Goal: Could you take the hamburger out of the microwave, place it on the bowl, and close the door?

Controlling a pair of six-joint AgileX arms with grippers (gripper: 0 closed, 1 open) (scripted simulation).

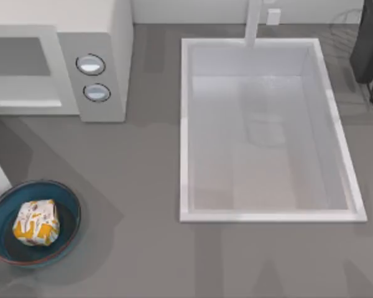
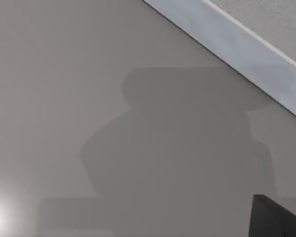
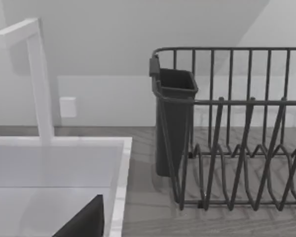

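White-wrapped hamburger [image 1: 35, 222] sits inside the blue bowl [image 1: 69, 205] at the desk's [image 1: 143, 217] near left corner. Far left, the microwave [image 1: 105, 37] has its door open. A sink [image 1: 185, 124] lies to its right. Whether either hand is clenched or released I cannot tell.
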